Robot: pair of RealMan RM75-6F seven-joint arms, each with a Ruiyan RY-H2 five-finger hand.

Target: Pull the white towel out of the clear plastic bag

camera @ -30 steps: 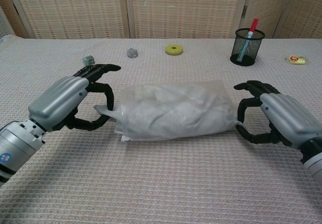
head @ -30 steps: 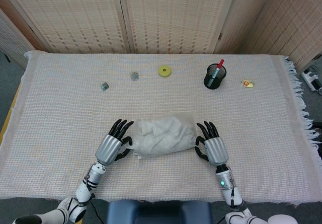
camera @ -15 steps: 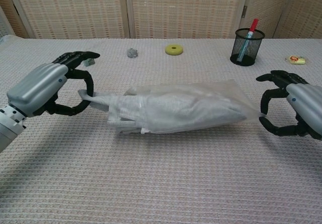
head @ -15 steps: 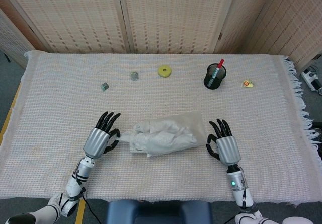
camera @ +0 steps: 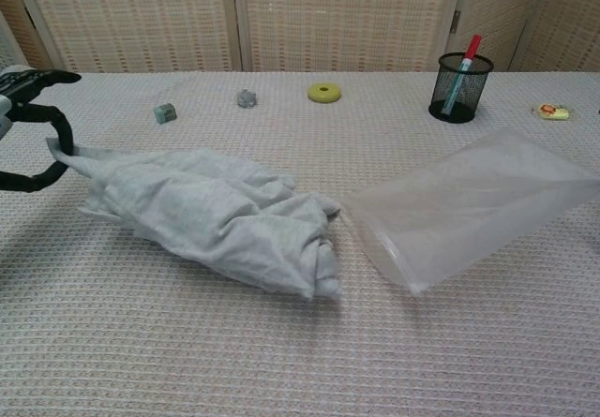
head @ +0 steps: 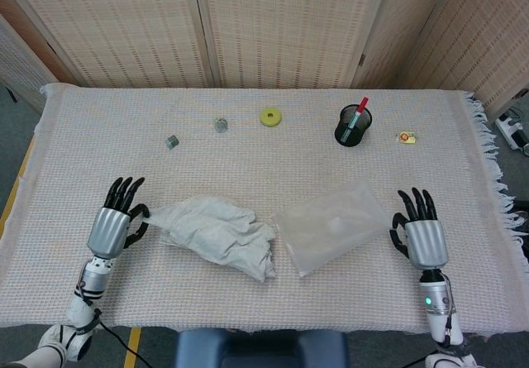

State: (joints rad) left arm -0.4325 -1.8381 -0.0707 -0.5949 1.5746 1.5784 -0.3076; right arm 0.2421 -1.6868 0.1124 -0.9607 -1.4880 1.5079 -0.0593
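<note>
Woven screens back the cloth-covered counter (head: 99,136). The towel (head: 215,234) lies clear of the bag (head: 331,227), left of it; the pull looks done. The left hand (head: 111,229) pinches the towel's corner, the right hand (head: 420,237) grips the bag's edge. Next, both should let go.

Towels: one white towel (head: 216,236) lay crumpled on the counter (head: 273,161).
Bags: one clear plastic bag (head: 333,225) lay beside it.
Robot hands: two showed, a left robot hand (head: 114,227) and a right robot hand (head: 419,236).
Small grey blocks: two (head: 171,142) (head: 221,125).
Yellow rings: one (head: 270,117).
Mesh pen cups: one (head: 354,126), with one red-capped marker (head: 357,112).
Small yellow items: one (head: 406,137).
</note>
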